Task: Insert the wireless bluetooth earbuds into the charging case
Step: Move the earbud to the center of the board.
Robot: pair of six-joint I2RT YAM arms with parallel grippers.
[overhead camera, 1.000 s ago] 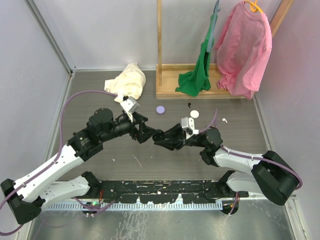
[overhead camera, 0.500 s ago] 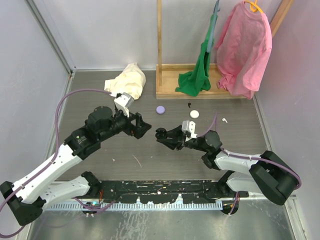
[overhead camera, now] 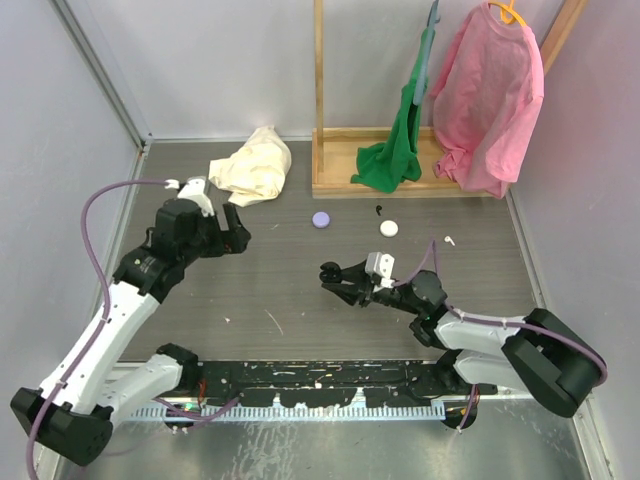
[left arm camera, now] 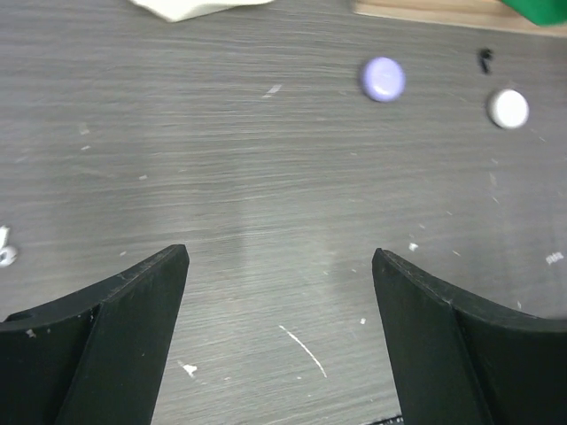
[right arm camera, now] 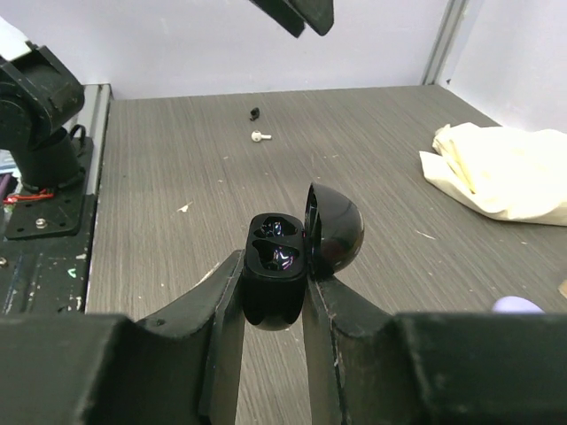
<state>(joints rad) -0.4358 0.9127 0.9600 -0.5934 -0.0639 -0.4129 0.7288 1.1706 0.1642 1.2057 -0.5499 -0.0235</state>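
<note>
**A:** What is changing on the left side?

**B:** The left gripper is pulling back toward the left of the grey wood-grain table. A second ago it was almost touching the right gripper. Its jaws are now standing wide apart with nothing between them.

**A:** And the glossy black charging case?

**B:** The right gripper is clamping its base near the table's middle, and the domed lid is hinging open.

**A:** Are the earbuds sitting inside?

**B:** Something shiny is showing in the two wells, but I cannot tell what. A small white stemmed piece, looking like an earbud, is lying well apart from the case. I judge the freed left gripper is heading for a pickup.
</note>
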